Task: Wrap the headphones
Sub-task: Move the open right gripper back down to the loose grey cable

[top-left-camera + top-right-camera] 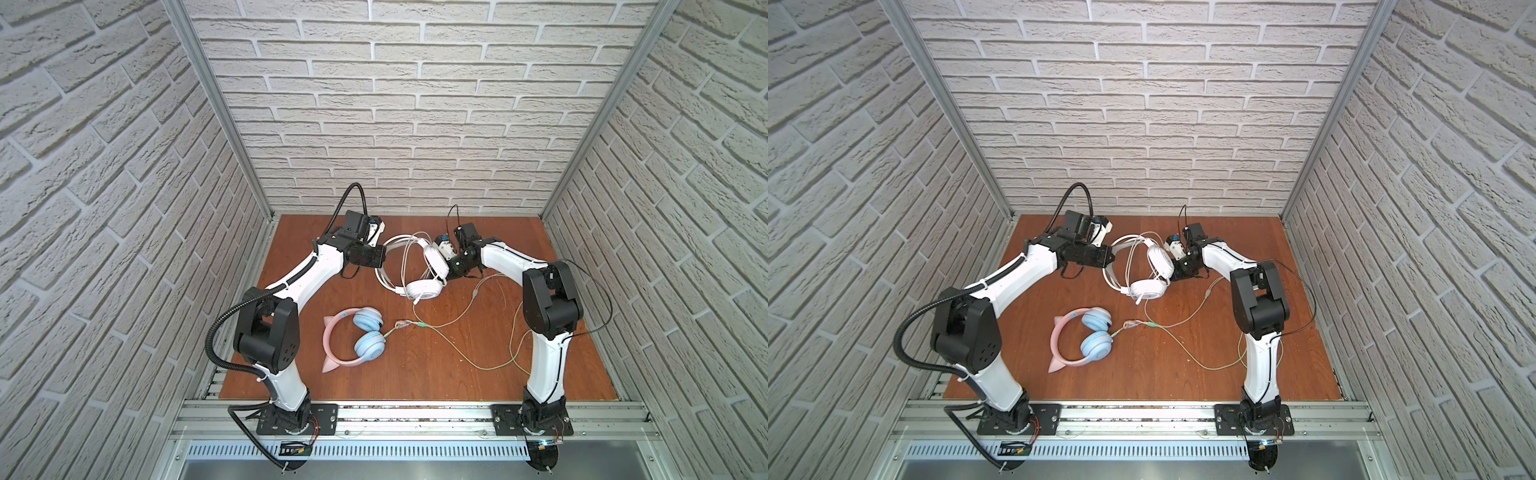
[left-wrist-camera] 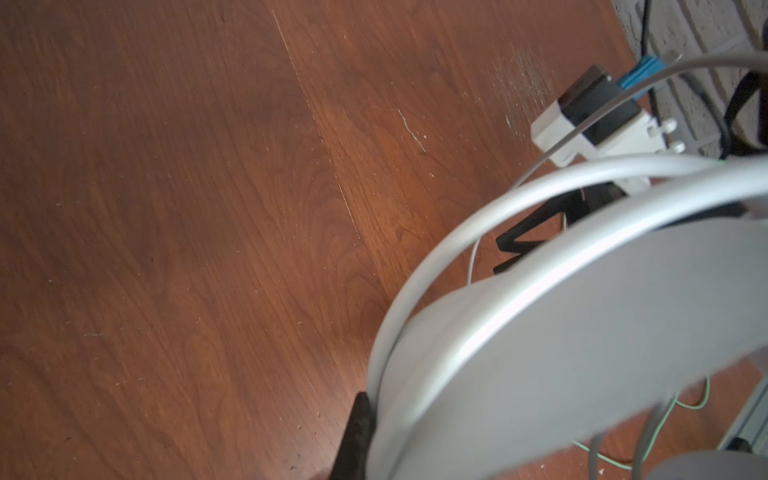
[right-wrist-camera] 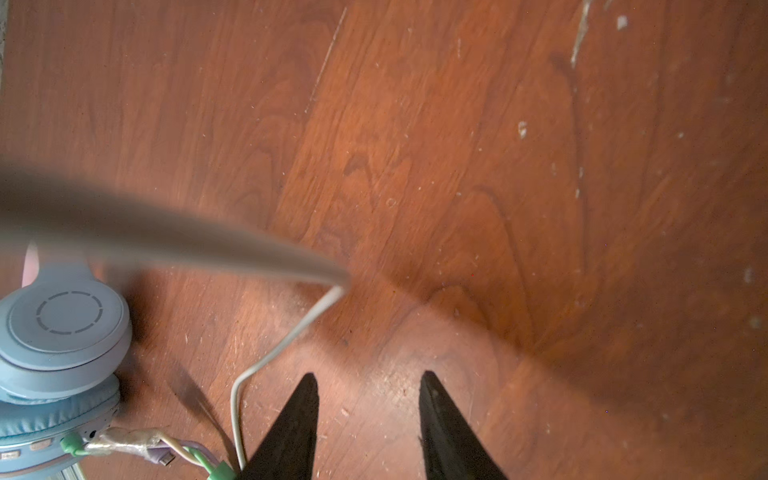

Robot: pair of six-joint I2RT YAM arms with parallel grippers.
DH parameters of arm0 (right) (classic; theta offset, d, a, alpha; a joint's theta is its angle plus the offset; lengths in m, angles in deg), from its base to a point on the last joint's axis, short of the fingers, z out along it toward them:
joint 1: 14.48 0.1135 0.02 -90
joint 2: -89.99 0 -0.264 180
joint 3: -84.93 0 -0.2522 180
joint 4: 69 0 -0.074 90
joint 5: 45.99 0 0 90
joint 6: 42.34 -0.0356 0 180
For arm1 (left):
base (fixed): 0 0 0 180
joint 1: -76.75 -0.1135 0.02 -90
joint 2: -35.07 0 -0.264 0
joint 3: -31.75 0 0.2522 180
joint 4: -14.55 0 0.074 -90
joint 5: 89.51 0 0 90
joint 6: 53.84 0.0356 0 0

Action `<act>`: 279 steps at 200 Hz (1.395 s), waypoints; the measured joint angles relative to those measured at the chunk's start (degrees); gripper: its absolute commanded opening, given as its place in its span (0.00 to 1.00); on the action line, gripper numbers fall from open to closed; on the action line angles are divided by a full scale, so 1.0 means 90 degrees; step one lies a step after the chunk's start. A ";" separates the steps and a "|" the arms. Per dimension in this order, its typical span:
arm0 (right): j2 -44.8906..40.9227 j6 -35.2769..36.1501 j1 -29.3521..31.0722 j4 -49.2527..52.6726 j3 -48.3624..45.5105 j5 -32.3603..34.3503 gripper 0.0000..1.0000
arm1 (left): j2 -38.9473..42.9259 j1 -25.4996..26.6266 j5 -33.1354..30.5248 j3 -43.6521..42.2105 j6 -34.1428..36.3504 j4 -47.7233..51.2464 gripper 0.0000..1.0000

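Your wood-grain worktop [image 1: 415, 374] is scuffed and dusty. The pink and blue headphones [image 1: 369, 347] lie flat on it, well apart from your right pincer [image 3: 369, 374]. Their greenish cable [image 1: 482, 368] loops across the boards. A pale cable [image 3: 235, 415] trails down just beside 1 pincer finger. 1 earcup of the white headphones [image 1: 424, 289] appears to rest close by.

Top cams: high at front, looking down, both share whole desk [image 1: 395, 374]. Wrist cams: close, facing desk past my fingers [image 3: 299, 428].
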 measured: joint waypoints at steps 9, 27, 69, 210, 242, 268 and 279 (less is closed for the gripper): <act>-0.0066 -0.0075 0.0000 -0.0034 -0.0143 0.0005 0.44 | 0.0029 -0.0063 0.0022 -0.0041 -0.0100 -0.0100 0.00; -0.0257 -0.0211 0.0005 -0.0080 -0.0398 0.0036 0.45 | 0.0134 -0.0185 0.0075 -0.0138 -0.0284 -0.0274 0.00; -0.0578 -0.0403 0.0063 -0.0238 -0.0767 0.0148 0.45 | 0.0313 -0.0355 0.0124 -0.0250 -0.0653 -0.0636 0.00; -0.1950 0.1882 0.0600 0.1171 -0.1474 0.2514 0.46 | 0.0313 -0.0950 -0.0216 -0.0389 -0.1617 -0.0780 0.00; -0.2008 0.3130 0.0811 0.1321 -0.1817 0.3050 0.48 | 0.0274 -0.0976 -0.0214 -0.0389 -0.1734 -0.0801 0.00; -0.1967 0.3891 0.0833 0.1297 -0.1729 0.3201 0.48 | 0.0187 -0.0986 -0.0214 -0.0389 -0.1809 -0.0811 0.00; -0.1933 0.4138 0.0833 0.1239 -0.1688 0.3208 0.49 | 0.0153 -0.0993 -0.0214 -0.0389 -0.1814 -0.0811 0.00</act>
